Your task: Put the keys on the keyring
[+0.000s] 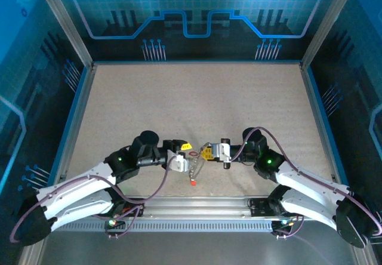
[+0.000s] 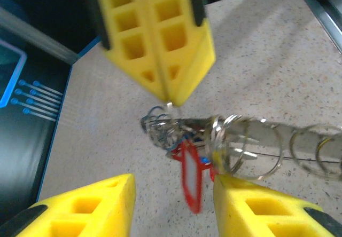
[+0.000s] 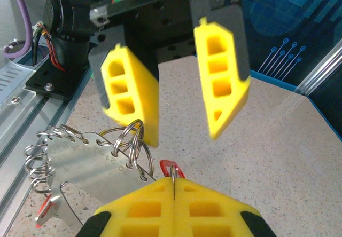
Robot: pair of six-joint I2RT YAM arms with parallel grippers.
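Right wrist: left gripper (image 3: 181,133) beyond dangling keyring (image 3: 131,146)

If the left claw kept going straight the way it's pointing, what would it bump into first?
Probably the keys dangling from the keyring just ahead of the left gripper; the right gripper, shut on that ring, sits right behind, depth unclear.

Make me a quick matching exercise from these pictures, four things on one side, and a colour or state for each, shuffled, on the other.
1 left gripper
2 right gripper
3 key with the biggest head
4 table

A speckled beige
B red
C jaws apart
D shut on the keyring

Pairs: 1-C, 2-D, 3-B, 4-A
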